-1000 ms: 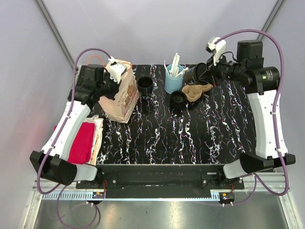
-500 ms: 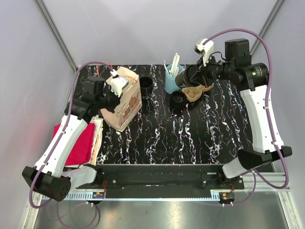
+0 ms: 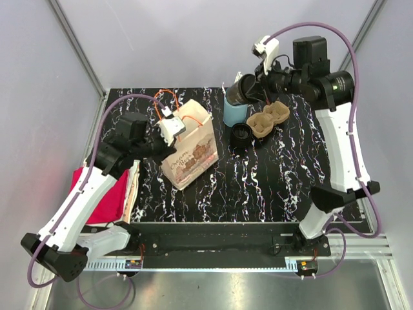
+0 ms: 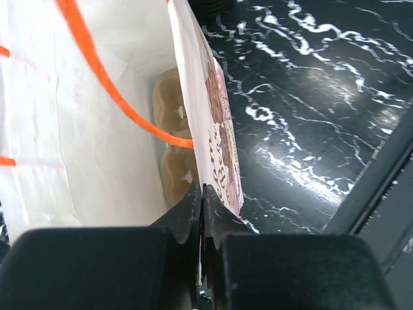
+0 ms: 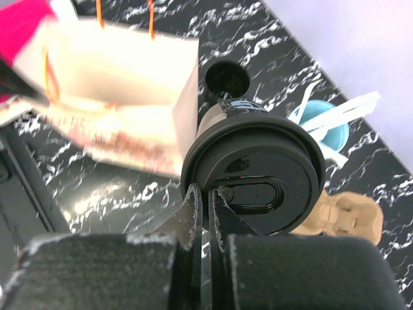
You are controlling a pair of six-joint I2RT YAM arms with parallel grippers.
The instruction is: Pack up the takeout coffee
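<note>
The takeout coffee (image 3: pixel 243 88), a black cup with a black lid (image 5: pixel 258 171), hangs tilted above the back of the table. My right gripper (image 3: pixel 255 84) is shut on the lid's rim (image 5: pixel 208 194). My left gripper (image 3: pixel 171 131) is shut on the top edge of a white paper bag (image 3: pixel 192 154) with orange handles. The bag stands open left of the table's middle. In the left wrist view the jaws (image 4: pixel 201 197) pinch the bag's printed wall (image 4: pixel 216 123), and a tan cup carrier (image 4: pixel 169 103) lies inside the bag. The bag's opening also shows in the right wrist view (image 5: pixel 116 71).
A light-blue cup of white straws (image 3: pixel 233 111) stands under the held coffee. A tan cup carrier (image 3: pixel 270 118) and a small black cup (image 3: pixel 241 134) sit beside it. A lidless black cup (image 5: pixel 227 79) stands behind the bag. A pink cloth (image 3: pixel 106 194) lies at the left edge.
My left gripper has pulled the bag right and nearer the table's middle. My right gripper has carried the coffee left and higher, over the blue cup.
</note>
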